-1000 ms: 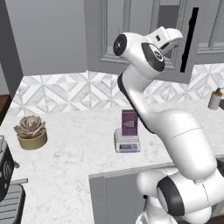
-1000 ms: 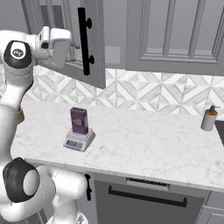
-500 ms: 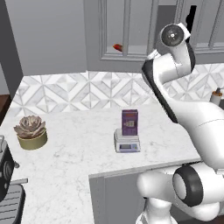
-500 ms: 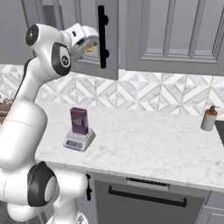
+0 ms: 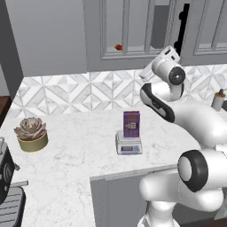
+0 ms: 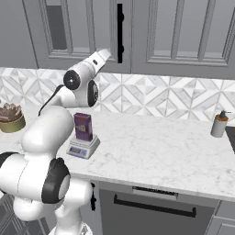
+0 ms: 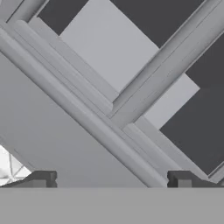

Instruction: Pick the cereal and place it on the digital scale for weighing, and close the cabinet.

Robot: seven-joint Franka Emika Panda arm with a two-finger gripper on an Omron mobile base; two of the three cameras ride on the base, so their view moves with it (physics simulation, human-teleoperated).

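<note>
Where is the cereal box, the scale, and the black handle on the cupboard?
cereal box (image 5: 131,124), left base view, on its purple front.
scale (image 5: 128,147), left base view, on its front edge by the display.
black handle (image 6: 120,32), right base view, on the middle of the bar.

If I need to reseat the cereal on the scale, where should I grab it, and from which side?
Probably take the cereal by its upper half, coming down from above. It stands upright on the digital scale with its top free. Close the fingers across the narrower pair of faces; its depth isn't clear here.
</note>
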